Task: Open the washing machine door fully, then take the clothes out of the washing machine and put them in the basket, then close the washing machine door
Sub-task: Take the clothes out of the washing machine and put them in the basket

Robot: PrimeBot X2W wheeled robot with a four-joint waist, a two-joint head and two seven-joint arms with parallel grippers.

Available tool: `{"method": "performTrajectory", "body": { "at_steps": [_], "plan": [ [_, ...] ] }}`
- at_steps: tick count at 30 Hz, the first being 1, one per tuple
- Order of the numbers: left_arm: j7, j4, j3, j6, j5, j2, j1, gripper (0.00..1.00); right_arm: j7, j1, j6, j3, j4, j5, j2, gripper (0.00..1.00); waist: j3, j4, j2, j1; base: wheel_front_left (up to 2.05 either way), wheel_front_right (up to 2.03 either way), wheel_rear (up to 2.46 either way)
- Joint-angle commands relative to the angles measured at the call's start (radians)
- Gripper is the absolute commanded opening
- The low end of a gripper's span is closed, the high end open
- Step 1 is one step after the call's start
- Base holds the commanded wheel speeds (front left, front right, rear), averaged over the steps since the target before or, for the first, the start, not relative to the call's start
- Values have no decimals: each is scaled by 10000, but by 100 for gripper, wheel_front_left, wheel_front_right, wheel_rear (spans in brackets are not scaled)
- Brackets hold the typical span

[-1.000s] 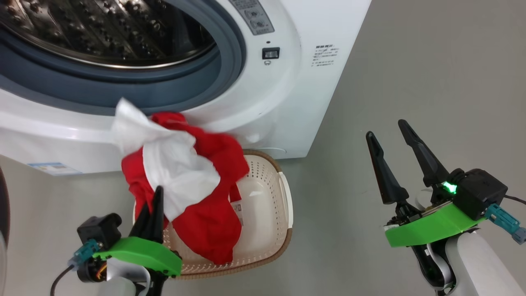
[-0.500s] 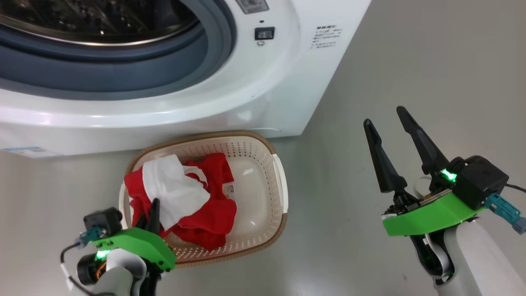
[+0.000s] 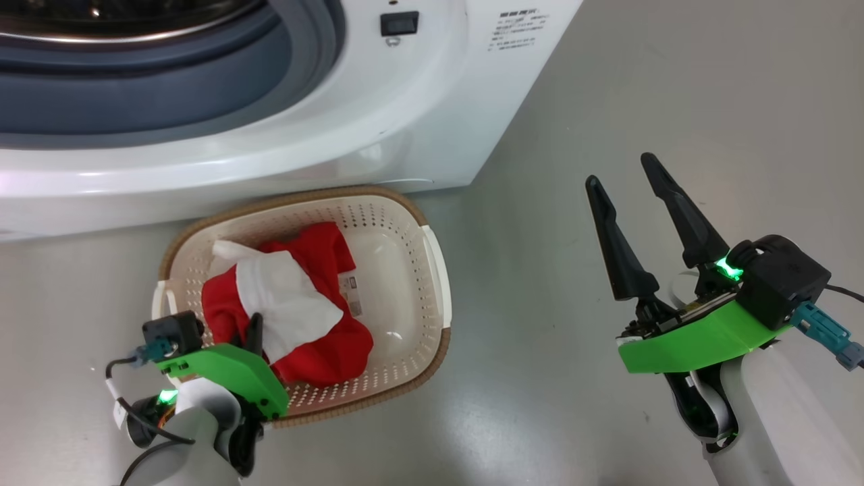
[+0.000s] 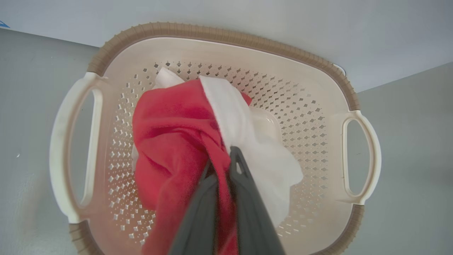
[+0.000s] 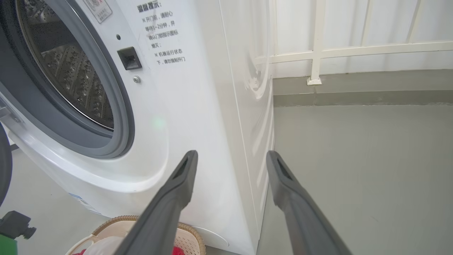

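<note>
Clothes [image 3: 304,324] sit in the basket [image 3: 398,304], pinched by your left gripper [image 3: 253,327]; release them there, right gripper [image 3: 621,169] spread well clear of it.

Washing machine [image 3: 283,155]: one.
Basket [image 3: 297,197]: one, bearing two white handles [image 4: 67,148].
Clothes [image 3: 317,256]: one bundle of red and white cloth; the number of garments cannot be told.
Grippers: two, namely left gripper [image 3: 255,322] and right gripper [image 3: 619,169]; two dark fingers each.
</note>
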Motion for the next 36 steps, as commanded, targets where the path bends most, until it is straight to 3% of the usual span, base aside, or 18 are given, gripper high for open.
{"method": "performTrajectory", "body": {
  "at_steps": [1,10,11,12,15,16,17,24,36],
  "plan": [
    [47,82,157,-52,-110,216,-11,0,-63,0,35,212,-249,-74,51,100,206,-138,0,0,0,0,0],
    [60,529,117,-54,-253,528,-170,0,-63,-158,35,356,-249,-89,91,100,585,-373,0,0,0,0,0],
    [27,566,92,-47,-241,582,-192,5,-63,-190,35,352,-253,-89,94,100,628,-421,0,0,0,0,0],
    [9,580,79,-47,-237,595,-195,20,-63,-193,35,338,-247,-92,97,100,634,-436,0,0,0,0,0],
    [-60,607,3,-48,-192,599,-217,49,-63,-175,35,294,-208,-106,110,100,606,-432,0,0,0,0,0],
    [-92,610,-19,-48,-178,592,-238,80,-63,-165,35,276,-185,-115,116,100,577,-415,0,0,0,0,0],
    [-126,611,-35,-48,-164,587,-256,100,-63,-159,35,262,-160,-124,127,100,543,-397,0,0,0,0,0],
    [-248,456,-184,50,80,592,-132,100,-63,-194,35,265,94,-294,146,100,111,-230,0,0,0,0,0],
    [-258,-1861,293,50,671,546,934,100,-63,15,35,-190,726,-491,182,100,-924,221,0,0,0,0,0]
  ]
}}
